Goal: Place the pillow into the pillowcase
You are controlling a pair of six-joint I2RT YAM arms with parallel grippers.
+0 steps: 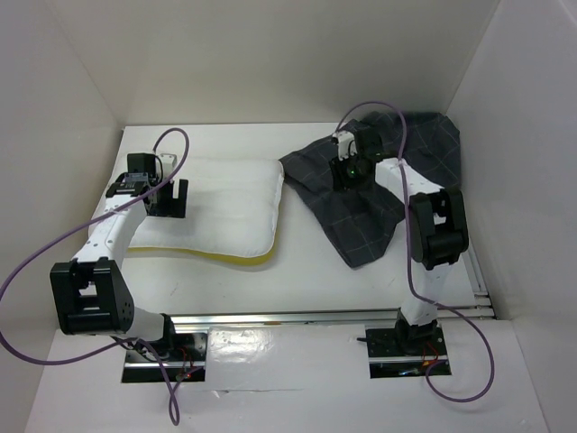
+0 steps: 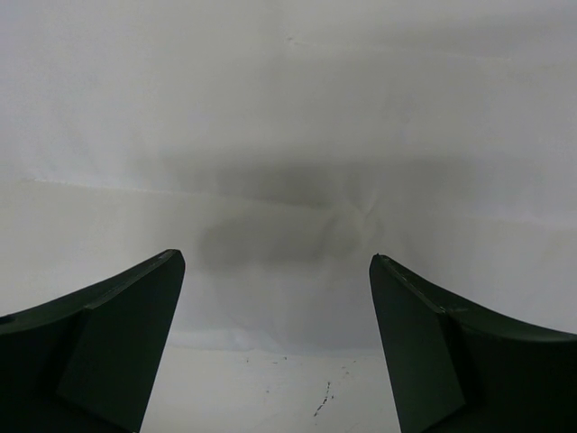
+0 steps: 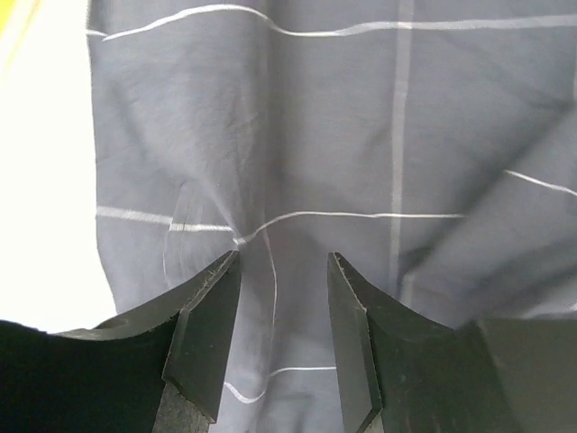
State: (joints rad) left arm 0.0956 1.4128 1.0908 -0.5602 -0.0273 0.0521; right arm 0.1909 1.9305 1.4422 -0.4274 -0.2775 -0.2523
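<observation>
**While pillow and pillowcase lie apart, both grippers stand parted**

Though limp and creased, the pillowcase [image 1: 361, 230] spreads as a rough dark charcoal wedge on the right of the white table [image 1: 315, 289], thin pale grid lines crossing it. The right gripper [image 1: 350, 176] is tip-down above its weave, fingers narrowly apart, a small pucker at one tip. The pillow [image 1: 230, 203], soft, white and rectangular with yellow trim [image 1: 234, 260] on its near edge, lies to the left. Over its left end the left gripper [image 1: 168, 209] hangs wide apart, holding nothing.

Pillow [image 1: 221, 203] white, yellow trim along edge. Pillowcase [image 1: 361, 221] charcoal grey, thin light windowpane grid.
</observation>
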